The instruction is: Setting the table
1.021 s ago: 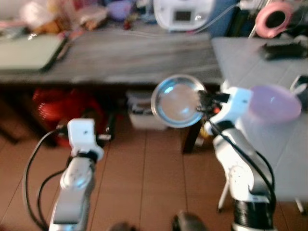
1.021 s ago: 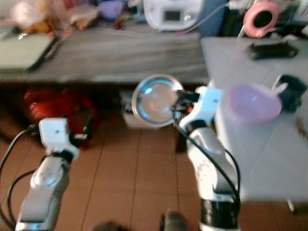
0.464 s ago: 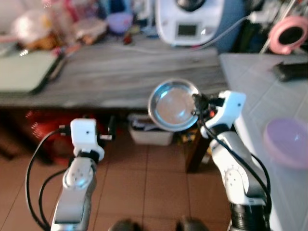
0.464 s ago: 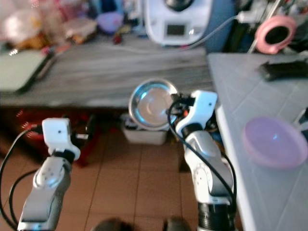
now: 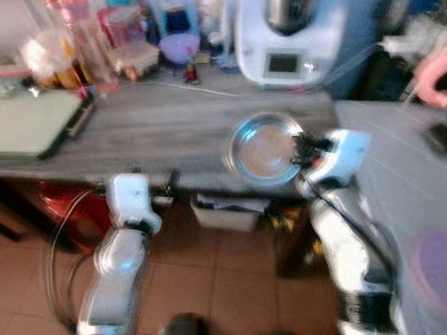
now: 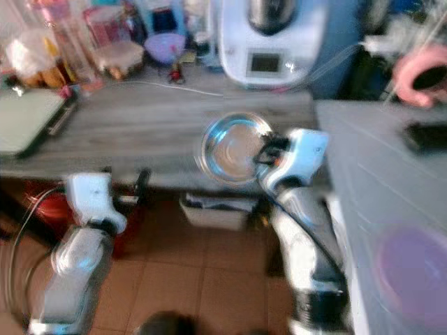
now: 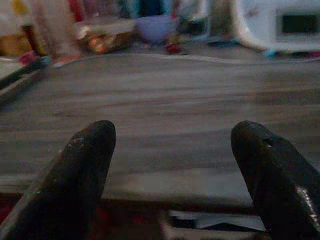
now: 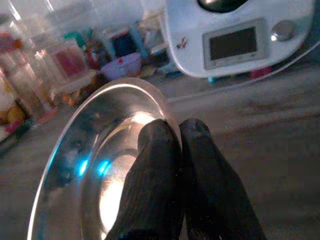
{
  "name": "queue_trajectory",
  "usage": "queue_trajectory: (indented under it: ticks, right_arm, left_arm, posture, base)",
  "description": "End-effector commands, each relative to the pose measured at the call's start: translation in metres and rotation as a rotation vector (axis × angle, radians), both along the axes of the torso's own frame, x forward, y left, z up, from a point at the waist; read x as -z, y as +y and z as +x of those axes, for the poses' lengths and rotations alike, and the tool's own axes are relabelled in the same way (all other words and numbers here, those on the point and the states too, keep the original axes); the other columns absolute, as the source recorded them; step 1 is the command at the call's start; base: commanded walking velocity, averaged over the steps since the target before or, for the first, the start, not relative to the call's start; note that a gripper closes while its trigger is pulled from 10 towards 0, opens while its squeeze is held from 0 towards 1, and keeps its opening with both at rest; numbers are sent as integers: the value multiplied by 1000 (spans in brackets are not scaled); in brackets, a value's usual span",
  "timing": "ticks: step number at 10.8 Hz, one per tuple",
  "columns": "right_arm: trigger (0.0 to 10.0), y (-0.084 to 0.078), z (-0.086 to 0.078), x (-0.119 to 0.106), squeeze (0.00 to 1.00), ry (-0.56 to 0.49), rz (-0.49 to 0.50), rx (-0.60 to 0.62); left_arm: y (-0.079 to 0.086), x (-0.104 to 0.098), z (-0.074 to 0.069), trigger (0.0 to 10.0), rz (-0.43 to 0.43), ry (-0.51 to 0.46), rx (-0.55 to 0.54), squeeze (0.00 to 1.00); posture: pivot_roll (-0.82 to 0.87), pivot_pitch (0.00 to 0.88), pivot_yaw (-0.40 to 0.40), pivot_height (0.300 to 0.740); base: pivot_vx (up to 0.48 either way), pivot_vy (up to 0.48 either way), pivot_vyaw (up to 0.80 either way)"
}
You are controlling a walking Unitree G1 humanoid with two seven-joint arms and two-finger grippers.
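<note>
A shiny steel bowl (image 5: 264,149) is held up on edge over the front edge of the grey wooden counter (image 5: 154,118), its hollow facing me. My right gripper (image 5: 302,148) is shut on the bowl's rim. In the right wrist view the two black fingers (image 8: 155,180) pinch the rim, with the bowl (image 8: 85,170) beside them. My left gripper (image 7: 172,150) is open and empty, held level just before the counter's front edge. A lilac bowl (image 6: 412,272) lies on the pale table (image 6: 363,174) to my right.
A white kitchen machine (image 5: 290,35), jars, a small purple bowl (image 5: 178,47) and a cable crowd the counter's back. A green board (image 5: 35,122) lies at its left. A white bin (image 5: 227,209) and red things (image 5: 63,209) sit underneath. A pink ring (image 6: 419,70) stands far right.
The whole picture has shifted: the counter now looks nearer and lower in view. The steel bowl stays in my right gripper, now in front of the counter top instead of below its edge.
</note>
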State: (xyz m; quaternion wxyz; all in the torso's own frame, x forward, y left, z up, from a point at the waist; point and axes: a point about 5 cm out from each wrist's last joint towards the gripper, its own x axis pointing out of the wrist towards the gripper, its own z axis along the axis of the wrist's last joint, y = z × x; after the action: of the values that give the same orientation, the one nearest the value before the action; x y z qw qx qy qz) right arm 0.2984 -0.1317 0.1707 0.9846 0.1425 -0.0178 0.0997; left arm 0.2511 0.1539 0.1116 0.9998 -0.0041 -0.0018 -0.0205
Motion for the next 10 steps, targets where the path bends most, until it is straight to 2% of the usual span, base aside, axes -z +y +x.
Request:
queue_trajectory:
  ticks: [1,4,7,9,10]
  right_arm:
    - [0,-12,2,-1,0,-9,-4,46]
    - [0,-12,14,9,0,60,22,44]
    - [0,-6,25,28,0,167,80,37]
    - [0,4,31,38,0,247,111,21]
    - [1333,8,29,45,0,285,92,7]
  left_arm:
    - [-6,-3,1,10000,-4,-11,13,0]
    - [-3,-3,-1,10000,-3,-12,-14,0]
    - [4,-3,-4,10000,10,-7,-66,0]
    - [7,-3,-6,10000,15,1,-89,0]
    - [7,-3,-6,10000,17,-1,-93,0]
  posture:
    - [-24,63,52,740]
    - [-14,74,47,740]
    - [2,94,44,740]
    - [14,98,37,740]
    - [16,98,35,740]
  base:
    - [390,281,0]
    - [324,351,0]
    - [0,0,0]
    - [0,0,0]
    - [0,0,0]
